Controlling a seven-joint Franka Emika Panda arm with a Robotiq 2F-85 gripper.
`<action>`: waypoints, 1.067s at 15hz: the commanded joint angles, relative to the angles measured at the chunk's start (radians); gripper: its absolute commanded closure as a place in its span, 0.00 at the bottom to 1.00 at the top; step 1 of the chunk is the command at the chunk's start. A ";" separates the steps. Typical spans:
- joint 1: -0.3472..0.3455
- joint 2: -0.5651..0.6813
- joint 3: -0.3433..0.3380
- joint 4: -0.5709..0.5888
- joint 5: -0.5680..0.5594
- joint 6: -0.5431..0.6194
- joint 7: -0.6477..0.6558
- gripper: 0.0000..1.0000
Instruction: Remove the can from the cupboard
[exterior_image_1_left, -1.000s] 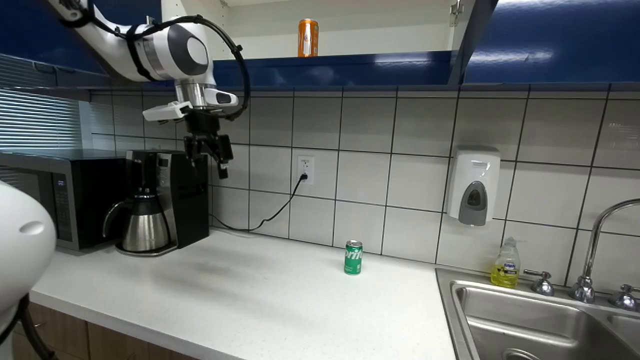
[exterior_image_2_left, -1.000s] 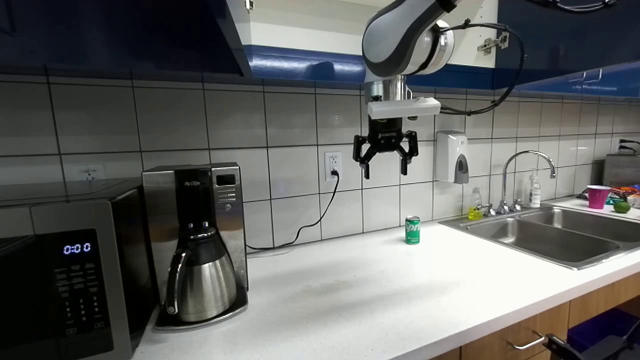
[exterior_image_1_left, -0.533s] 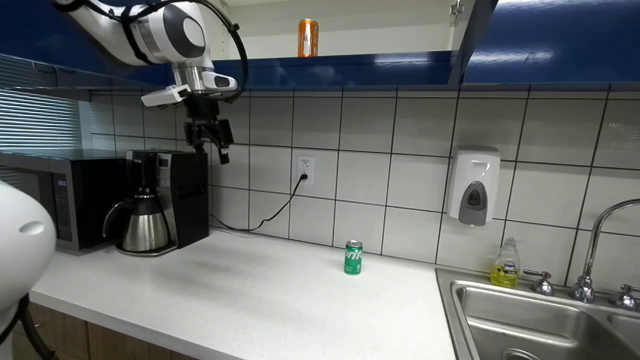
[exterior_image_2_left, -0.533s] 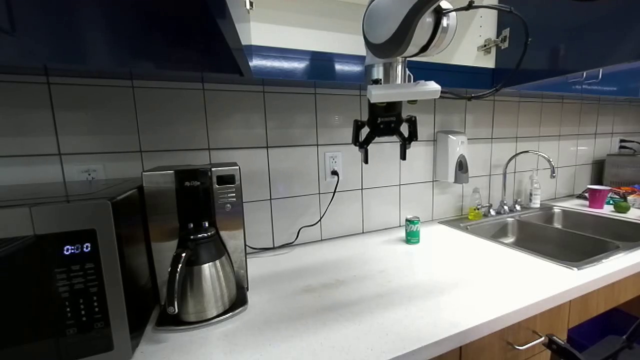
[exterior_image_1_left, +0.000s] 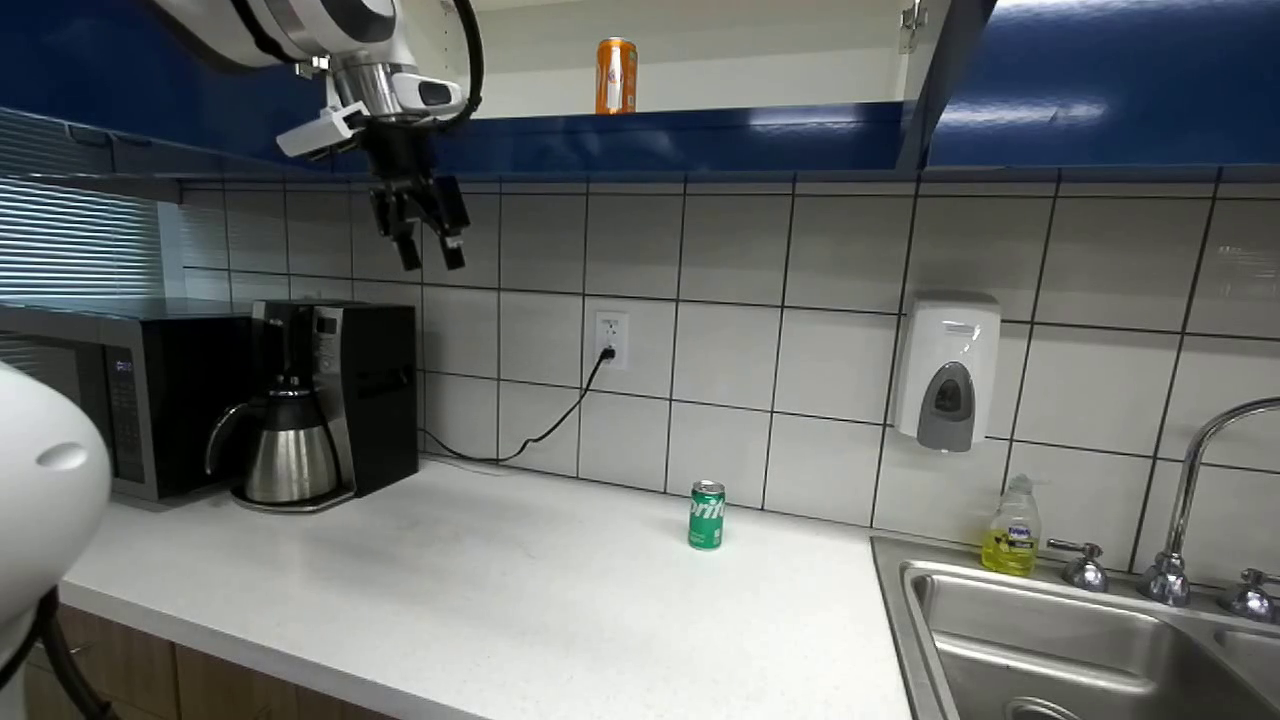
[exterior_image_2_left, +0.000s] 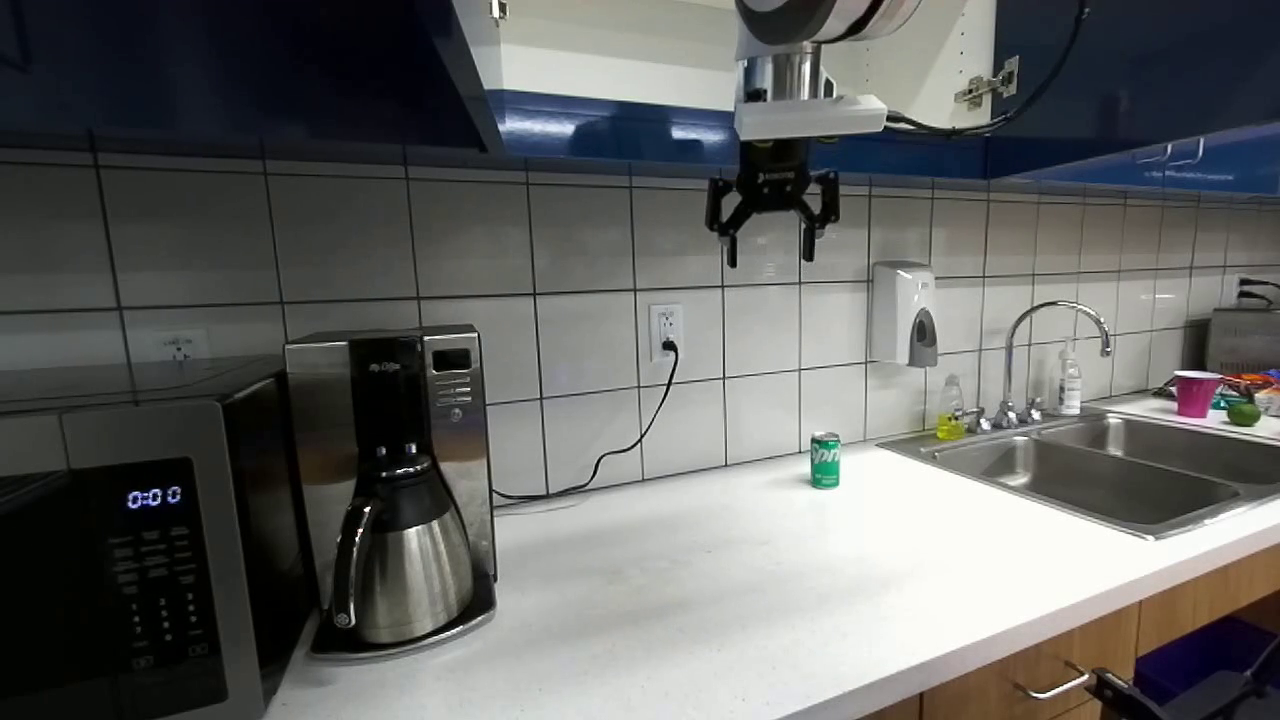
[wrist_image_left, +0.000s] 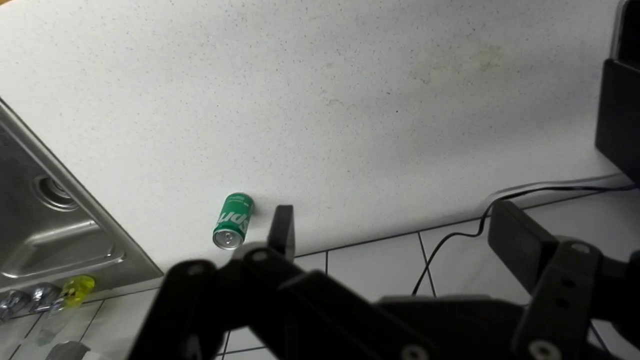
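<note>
Seen only in an exterior view: the orange can (exterior_image_1_left: 616, 78), standing up in the cupboard (exterior_image_1_left: 700, 142). Seen in both exterior views: the gripper (exterior_image_2_left: 770, 258), lower than the orange can and well apart from it, pointing down, with fingers (exterior_image_2_left: 808, 244) spread wide, holding nothing. In the wrist view: the round silver top (wrist_image_left: 228, 239) of the green can (wrist_image_left: 236, 212), plus faint brown marks (wrist_image_left: 489, 57) on the white counter (wrist_image_left: 350, 155). Only in an exterior view, past the sink (exterior_image_2_left: 1090, 490): a pink cup (exterior_image_2_left: 1196, 395) and a round green thing (exterior_image_2_left: 1243, 413).
</note>
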 joint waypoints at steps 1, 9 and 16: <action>-0.016 -0.018 0.008 0.066 -0.026 -0.051 0.044 0.00; -0.046 -0.008 0.012 0.196 -0.103 -0.080 0.103 0.00; -0.061 0.023 0.007 0.317 -0.141 -0.159 0.124 0.00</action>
